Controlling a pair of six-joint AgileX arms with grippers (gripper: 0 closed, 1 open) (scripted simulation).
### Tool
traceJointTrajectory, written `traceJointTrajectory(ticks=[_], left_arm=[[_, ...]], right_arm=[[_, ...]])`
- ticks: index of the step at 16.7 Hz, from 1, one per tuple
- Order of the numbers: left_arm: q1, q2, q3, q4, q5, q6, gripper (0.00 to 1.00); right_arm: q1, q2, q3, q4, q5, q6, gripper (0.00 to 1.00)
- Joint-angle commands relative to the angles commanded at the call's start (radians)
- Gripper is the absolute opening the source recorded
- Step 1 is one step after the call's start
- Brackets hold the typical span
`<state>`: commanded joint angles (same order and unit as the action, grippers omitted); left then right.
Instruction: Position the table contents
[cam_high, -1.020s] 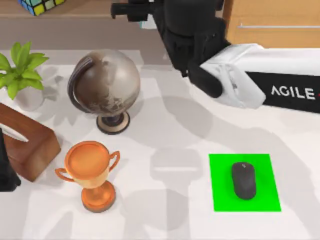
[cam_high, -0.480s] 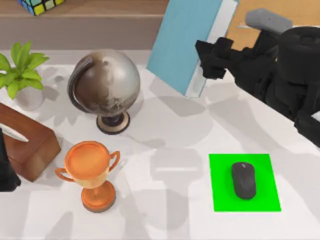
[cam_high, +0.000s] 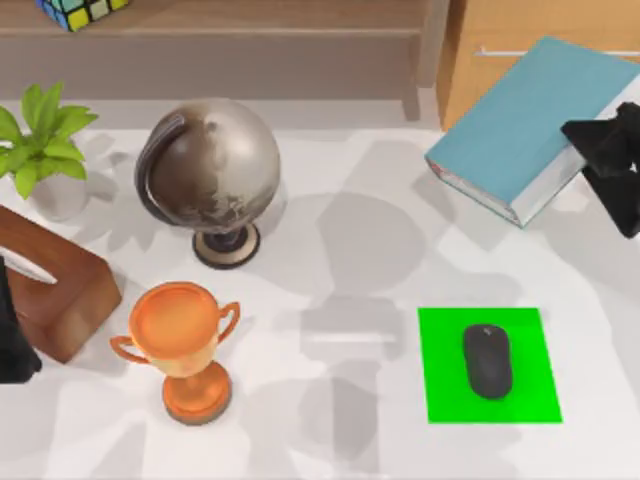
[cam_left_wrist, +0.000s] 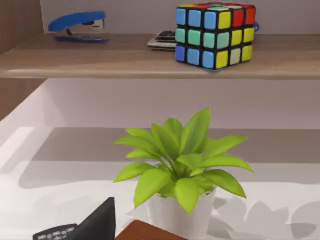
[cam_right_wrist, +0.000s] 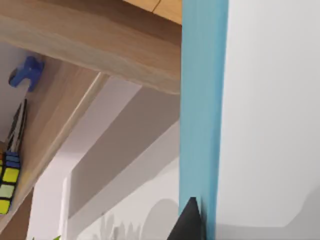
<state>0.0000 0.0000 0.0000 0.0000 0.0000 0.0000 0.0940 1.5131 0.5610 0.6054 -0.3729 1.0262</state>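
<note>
1. The mouse lies in the lower right of the top view, on the green mat, a little right of the mat's middle, its long axis pointing up the frame.
2. I judge it light, rigid and smooth-shelled, so likely to slide under a poor pinch. The best hold looks to be across its narrow waist, with the fingers coming down on its two long sides.
3. The right gripper is at the right edge of the top view, clenched on the edge of a blue book in the upper right. The right wrist view shows the book's blue cover close against a dark fingertip.
4. The book looks stiff and far heavier than the mouse. Held by one edge, it may sag or twist.
5. The left arm is parked at the left edge beside the wooden box. I cannot tell how its fingers stand.
6. The globe, trophy and plant stand well apart from the mouse.
</note>
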Motion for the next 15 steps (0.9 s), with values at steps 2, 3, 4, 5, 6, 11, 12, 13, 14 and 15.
traceJointTrajectory(ticks=[2,3,4,5,6,11,12,13,14,15], left_arm=[[0.000,0.000,0.000,0.000,0.000,0.000,1.00],[0.000,0.000,0.000,0.000,0.000,0.000,1.00],[0.000,0.000,0.000,0.000,0.000,0.000,1.00],[0.000,0.000,0.000,0.000,0.000,0.000,1.00],[0.000,0.000,0.000,0.000,0.000,0.000,1.00],[0.000,0.000,0.000,0.000,0.000,0.000,1.00],[0.000,0.000,0.000,0.000,0.000,0.000,1.00],[0.000,0.000,0.000,0.000,0.000,0.000,1.00],[0.000,0.000,0.000,0.000,0.000,0.000,1.00],[0.000,0.000,0.000,0.000,0.000,0.000,1.00]], right_arm=[[-0.140,0.022,0.008,0.017,-0.037,0.098,0.00],[-0.209,0.039,0.021,0.025,-0.050,0.144,0.00],[-0.275,0.058,0.038,0.034,-0.061,0.187,0.00],[-0.338,0.080,0.059,0.043,-0.069,0.227,0.00],[-0.396,0.106,0.086,0.052,-0.074,0.262,0.00],[-0.583,0.263,0.243,0.089,-0.078,0.389,0.00],[-0.596,0.295,0.272,0.094,-0.077,0.402,0.00],[-0.604,0.324,0.296,0.097,-0.076,0.412,0.00],[-0.608,0.348,0.316,0.099,-0.075,0.419,0.00],[-0.610,0.362,0.326,0.100,-0.074,0.423,0.00]])
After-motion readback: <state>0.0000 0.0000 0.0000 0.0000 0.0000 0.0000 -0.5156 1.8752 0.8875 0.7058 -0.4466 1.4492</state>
